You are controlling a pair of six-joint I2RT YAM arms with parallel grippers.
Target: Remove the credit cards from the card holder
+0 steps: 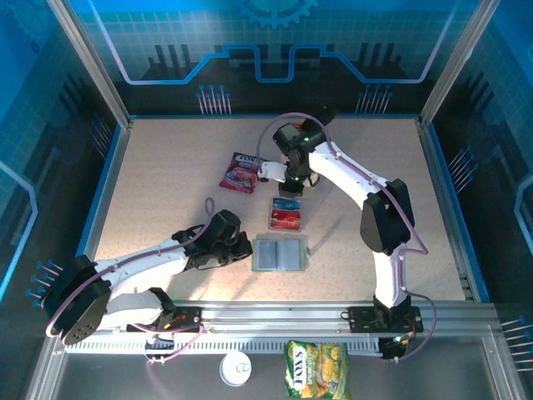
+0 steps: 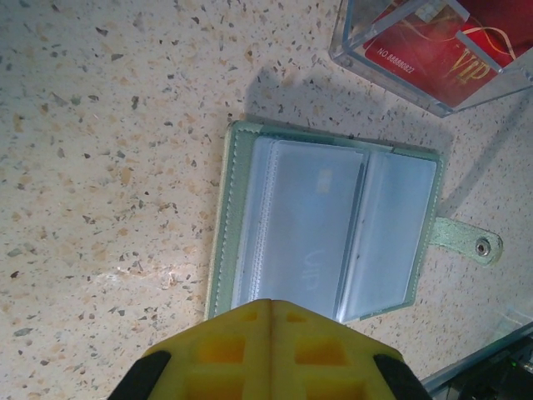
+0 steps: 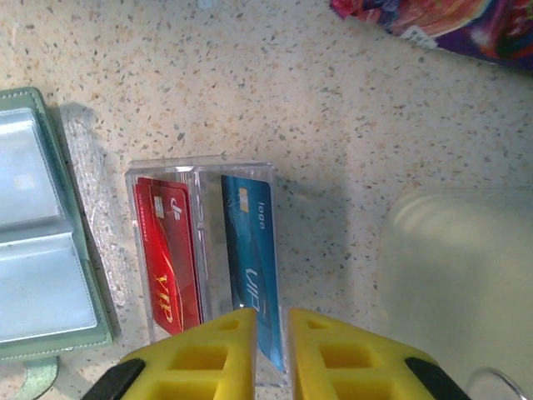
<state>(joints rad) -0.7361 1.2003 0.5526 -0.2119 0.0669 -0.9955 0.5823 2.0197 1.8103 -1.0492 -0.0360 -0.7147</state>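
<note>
The card holder (image 1: 279, 252) lies open and flat on the table, grey-green with pale blue-grey sleeves (image 2: 333, 225). Faint lettering shows through one sleeve. My left gripper (image 2: 271, 304) is shut, its yellow tips over the holder's near edge, holding nothing. In a clear plastic tray (image 3: 208, 171) beyond the holder lie the credit cards: a red card (image 3: 166, 258) and a blue card (image 3: 250, 250), which leans in its slot. My right gripper (image 3: 271, 321) hovers over the blue card's end, its jaws a narrow gap apart with the card seen through the gap.
A purple-red snack packet (image 1: 240, 172) lies at the far left of the tray. The holder's snap strap (image 2: 466, 242) sticks out sideways. A green snack bag (image 1: 315, 371) and a white disc (image 1: 236, 367) sit off the table by the arm bases.
</note>
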